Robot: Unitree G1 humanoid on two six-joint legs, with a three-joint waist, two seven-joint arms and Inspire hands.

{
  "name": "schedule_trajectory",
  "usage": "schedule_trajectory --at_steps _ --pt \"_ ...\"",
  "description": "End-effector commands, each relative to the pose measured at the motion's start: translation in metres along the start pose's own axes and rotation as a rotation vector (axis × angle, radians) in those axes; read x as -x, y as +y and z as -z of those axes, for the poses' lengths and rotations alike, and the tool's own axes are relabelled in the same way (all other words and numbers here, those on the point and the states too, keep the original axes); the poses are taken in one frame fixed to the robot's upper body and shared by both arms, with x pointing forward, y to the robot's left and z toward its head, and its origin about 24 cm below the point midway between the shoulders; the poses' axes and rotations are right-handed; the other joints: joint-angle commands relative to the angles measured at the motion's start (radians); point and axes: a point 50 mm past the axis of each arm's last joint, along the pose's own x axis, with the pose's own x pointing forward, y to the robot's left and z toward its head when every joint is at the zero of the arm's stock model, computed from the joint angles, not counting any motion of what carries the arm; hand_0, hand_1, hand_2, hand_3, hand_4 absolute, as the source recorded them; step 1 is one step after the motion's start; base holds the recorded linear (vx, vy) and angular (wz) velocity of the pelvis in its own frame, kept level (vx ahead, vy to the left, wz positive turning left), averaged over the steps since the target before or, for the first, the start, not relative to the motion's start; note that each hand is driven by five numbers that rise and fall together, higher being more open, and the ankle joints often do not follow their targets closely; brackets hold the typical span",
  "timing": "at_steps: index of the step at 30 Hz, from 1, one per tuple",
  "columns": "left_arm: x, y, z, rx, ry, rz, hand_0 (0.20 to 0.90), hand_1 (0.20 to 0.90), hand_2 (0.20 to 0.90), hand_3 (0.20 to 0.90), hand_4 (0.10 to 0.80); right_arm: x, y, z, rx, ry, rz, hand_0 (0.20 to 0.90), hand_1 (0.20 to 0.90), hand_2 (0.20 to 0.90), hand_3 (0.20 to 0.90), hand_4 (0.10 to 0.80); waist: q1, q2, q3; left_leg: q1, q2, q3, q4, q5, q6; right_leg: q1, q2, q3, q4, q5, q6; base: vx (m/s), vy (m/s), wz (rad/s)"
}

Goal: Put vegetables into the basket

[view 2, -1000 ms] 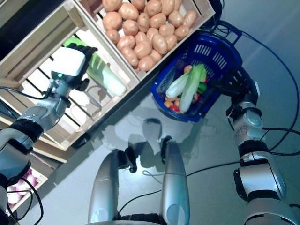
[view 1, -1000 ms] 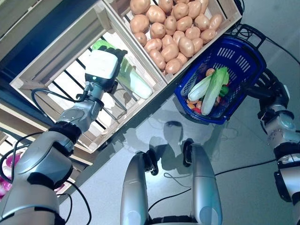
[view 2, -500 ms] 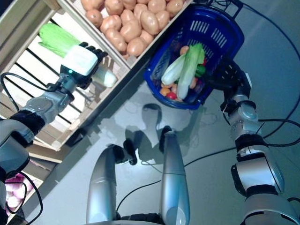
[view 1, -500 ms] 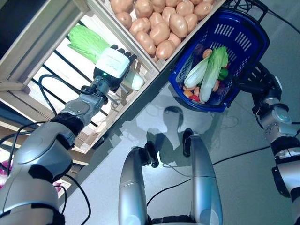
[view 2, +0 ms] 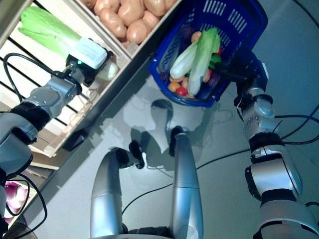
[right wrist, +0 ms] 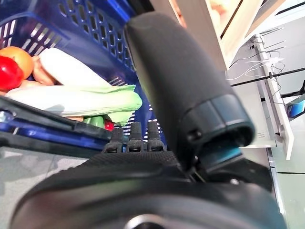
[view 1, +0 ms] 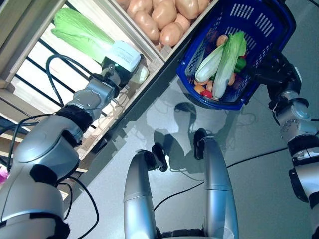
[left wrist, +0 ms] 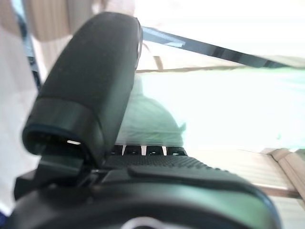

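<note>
Since a second ago the left hand (view 1: 121, 57) has come down over the cabbage (view 1: 79, 34) in the slatted crate (view 1: 30, 74).

Left eye view: its pale stalk end sits under the fingers, the leafy end running away from them; the basket (view 1: 259, 30) stands well apart, by the open right hand (view 1: 271, 69).

Right eye view: same layout, potatoes (view 2: 127, 22) between.

Left wrist view: thumb and fingers are open at the pale stalk.

Right wrist view: fingers are open at the basket's rim, with cabbages (right wrist: 76, 98) already inside and room above them.
</note>
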Motion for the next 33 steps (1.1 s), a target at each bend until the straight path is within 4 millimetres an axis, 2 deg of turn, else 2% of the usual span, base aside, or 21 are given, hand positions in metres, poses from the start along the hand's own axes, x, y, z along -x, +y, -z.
schedule_trajectory --at_steps 1,3,4,5,13,21,26,28,29,31,32,33 --pt "0.001 0.014 0.051 0.012 0.236 0.046 0.9 0.9 0.9 0.9 0.8 -0.011 0.022 -0.06 -0.057 -0.256 -0.09 0.9 0.9 0.9 0.9 0.8 -0.011 -0.01 -0.004 -0.01 0.004 -0.046 0.036 -0.033 -0.072 0.087 -0.032 -0.001 -0.078 0.077 0.045 -0.036 -0.003 0.01" --pt "0.003 0.011 0.055 0.021 0.267 0.071 0.9 0.9 0.9 0.9 0.8 -0.011 0.023 -0.061 -0.07 -0.269 -0.094 0.9 0.9 0.9 0.9 0.8 -0.01 -0.013 -0.004 -0.017 0.004 -0.05 0.046 -0.037 -0.071 0.083 -0.03 -0.001 -0.073 0.076 0.044 -0.019 -0.002 0.0" --pt "0.004 0.009 0.057 0.019 0.287 0.084 0.42 0.42 0.42 0.42 0.48 -0.011 0.023 -0.062 -0.076 -0.275 -0.096 0.9 0.9 0.9 0.9 0.8 -0.009 -0.015 -0.004 -0.017 0.004 -0.053 0.048 -0.038 -0.071 0.084 -0.028 -0.001 -0.072 0.075 0.044 0.0 0.0 0.0" --pt "0.006 0.005 0.061 0.019 0.314 0.112 0.3 0.3 0.3 0.3 0.4 -0.01 0.024 -0.064 -0.082 -0.284 -0.098 0.9 0.9 0.9 0.9 0.8 -0.008 -0.016 -0.004 -0.015 0.003 -0.055 0.047 -0.037 -0.072 0.088 -0.026 -0.003 -0.071 0.072 0.044 0.0 0.0 0.0" --pt "0.012 -0.001 0.072 -0.011 0.323 0.071 0.3 0.3 0.3 0.3 0.4 -0.009 0.025 -0.066 -0.106 -0.313 -0.109 0.9 0.9 0.9 0.9 0.8 -0.003 -0.021 -0.004 0.043 0.007 -0.053 0.018 -0.032 -0.079 0.151 -0.019 -0.01 -0.089 0.062 0.044 0.0 0.0 0.0" --pt "0.018 -0.002 0.076 -0.027 0.283 0.037 0.3 0.3 0.3 0.3 0.4 -0.005 0.036 -0.055 -0.11 -0.291 -0.198 0.9 0.9 0.9 0.9 0.8 0.004 -0.038 -0.004 0.194 0.018 -0.043 -0.067 -0.016 -0.091 0.3 -0.019 -0.026 -0.145 0.048 0.042 0.021 -0.014 0.0" --pt "0.021 -0.007 0.074 0.035 0.226 -0.019 0.3 0.3 0.3 0.3 0.4 -0.001 0.039 -0.038 -0.121 -0.231 -0.225 0.9 0.9 0.9 0.9 0.8 0.007 -0.05 -0.004 0.308 0.024 -0.045 -0.131 0.005 -0.099 0.411 -0.025 -0.035 -0.183 0.044 0.041 0.065 -0.015 0.05" --pt "0.023 -0.01 0.072 0.124 0.217 -0.038 0.3 0.3 0.3 0.3 0.4 0.002 0.04 -0.026 -0.118 -0.193 -0.238 0.9 0.9 0.9 0.9 0.8 0.011 -0.054 -0.015 0.373 0.023 -0.046 -0.181 0.025 -0.102 0.474 -0.027 -0.042 -0.215 0.046 0.041 0.122 -0.006 0.09" --pt "0.026 -0.016 0.069 0.245 0.221 -0.062 0.3 0.3 0.3 0.3 0.4 0.006 0.041 -0.014 -0.118 -0.151 -0.241 0.9 0.9 0.9 0.9 0.8 0.016 -0.057 -0.043 0.416 0.02 -0.047 -0.227 0.046 -0.104 0.515 -0.03 -0.048 -0.245 0.049 0.04 0.135 0.001 0.12" --pt "0.029 -0.024 0.063 0.37 0.217 -0.091 0.3 0.3 0.3 0.3 0.4 0.01 0.043 0.0 -0.12 -0.107 -0.245 0.9 0.9 0.9 0.9 0.8 0.021 -0.061 -0.072 0.459 0.017 -0.047 -0.276 0.067 -0.105 0.558 -0.034 -0.053 -0.282 0.057 0.039 0.109 -0.009 0.09" --pt "0.032 -0.029 0.061 0.421 0.216 -0.092 0.3 0.3 0.3 0.3 0.4 0.013 0.044 0.008 -0.125 -0.086 -0.247 0.9 0.9 0.9 0.9 0.8 0.024 -0.064 -0.088 0.472 0.017 -0.043 -0.312 0.106 -0.098 0.574 -0.035 -0.06 -0.316 0.086 0.029 0.075 -0.024 0.07" --pt "0.034 -0.034 0.057 0.485 0.209 -0.1 0.3 0.3 0.3 0.3 0.4 0.016 0.045 0.018 -0.131 -0.059 -0.25 0.9 0.9 0.9 0.9 0.8 0.028 -0.068 -0.106 0.499 0.013 -0.045 -0.348 0.119 -0.097 0.603 -0.035 -0.062 -0.344 0.091 0.028 0.097 -0.04 0.07"
